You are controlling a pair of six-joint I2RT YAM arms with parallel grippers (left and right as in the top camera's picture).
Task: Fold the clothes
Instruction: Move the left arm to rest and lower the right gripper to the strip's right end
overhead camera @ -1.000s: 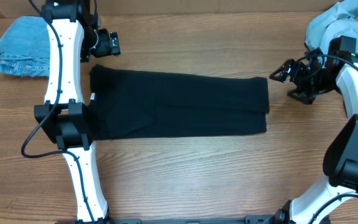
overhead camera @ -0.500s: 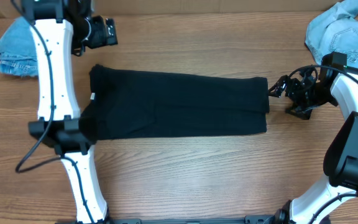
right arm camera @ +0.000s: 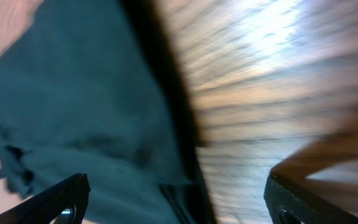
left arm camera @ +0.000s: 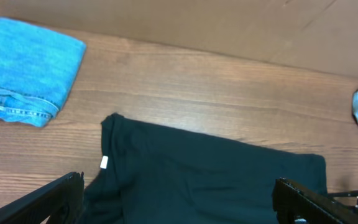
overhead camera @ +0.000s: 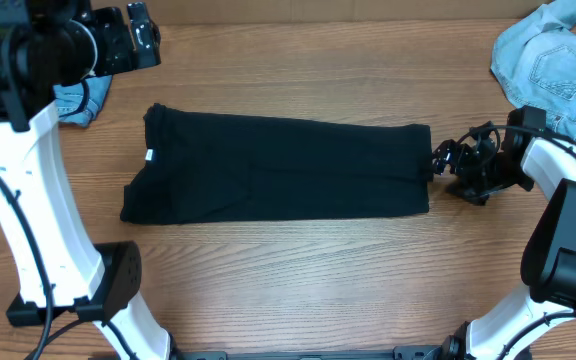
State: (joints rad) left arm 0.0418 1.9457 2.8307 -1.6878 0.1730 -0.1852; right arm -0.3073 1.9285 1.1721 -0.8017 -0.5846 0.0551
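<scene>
The black T-shirt (overhead camera: 278, 168) lies folded into a long band across the table, with a small white tag (overhead camera: 149, 154) at its left end. It also shows in the left wrist view (left arm camera: 210, 174) and in the right wrist view (right arm camera: 86, 112). My left gripper (overhead camera: 133, 32) is raised above the table's back left, open and empty, its fingers (left arm camera: 176, 202) wide behind the shirt's left end. My right gripper (overhead camera: 442, 160) is open at the shirt's right edge, its fingers (right arm camera: 173, 202) either side of the hem.
Folded light-blue denim (overhead camera: 73, 98) lies at the back left, partly hidden by my left arm, and also shows in the left wrist view (left arm camera: 23, 68). A crumpled light-blue denim heap (overhead camera: 548, 60) sits at the back right corner.
My left gripper has lifted off the shirt's left end and swung back left and up. My right gripper has moved down and left to the shirt's right edge.
</scene>
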